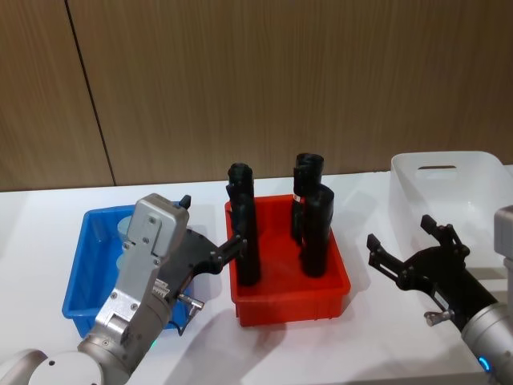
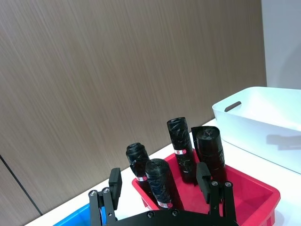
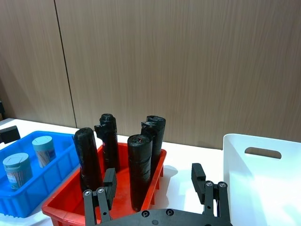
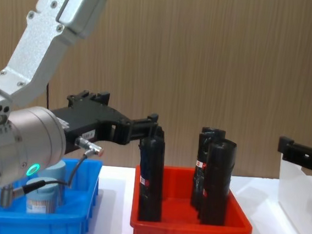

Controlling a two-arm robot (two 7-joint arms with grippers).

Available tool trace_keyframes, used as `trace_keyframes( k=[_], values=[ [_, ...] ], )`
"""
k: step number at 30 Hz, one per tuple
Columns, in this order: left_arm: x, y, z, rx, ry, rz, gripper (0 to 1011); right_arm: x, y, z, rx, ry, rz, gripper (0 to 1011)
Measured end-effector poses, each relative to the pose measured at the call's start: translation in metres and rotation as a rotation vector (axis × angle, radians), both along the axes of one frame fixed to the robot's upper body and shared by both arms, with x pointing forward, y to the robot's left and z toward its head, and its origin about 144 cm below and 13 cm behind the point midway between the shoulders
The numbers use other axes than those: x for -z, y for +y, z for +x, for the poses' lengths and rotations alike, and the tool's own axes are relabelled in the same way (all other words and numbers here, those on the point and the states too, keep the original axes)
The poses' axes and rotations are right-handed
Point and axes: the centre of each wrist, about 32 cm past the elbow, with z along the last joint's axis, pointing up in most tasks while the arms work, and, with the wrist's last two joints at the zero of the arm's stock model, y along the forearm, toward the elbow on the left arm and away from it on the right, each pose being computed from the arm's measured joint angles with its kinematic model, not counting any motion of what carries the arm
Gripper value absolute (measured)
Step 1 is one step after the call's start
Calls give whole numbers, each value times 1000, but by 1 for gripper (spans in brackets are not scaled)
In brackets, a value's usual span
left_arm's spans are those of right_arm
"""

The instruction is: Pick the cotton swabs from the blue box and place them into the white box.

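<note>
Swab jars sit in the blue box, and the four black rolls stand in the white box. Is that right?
Not quite. The four black rolls stand in the red bin, not the white box, as the right wrist view shows. The swab jars do sit in the blue box.

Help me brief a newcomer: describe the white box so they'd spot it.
Three bins stand in a row on the white table. The white box is at the robot's right end, beside the red bin. It alone is tall, translucent, with a handle slot.
</note>
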Motion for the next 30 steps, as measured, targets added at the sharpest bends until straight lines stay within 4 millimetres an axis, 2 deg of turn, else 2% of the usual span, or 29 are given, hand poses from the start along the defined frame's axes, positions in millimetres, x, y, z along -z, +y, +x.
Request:
trace_keyframes(
  k=[30],
  values=[
    [0,0,0,0,0,0,1004,0,0,0,0,0,0,1002]
  ],
)
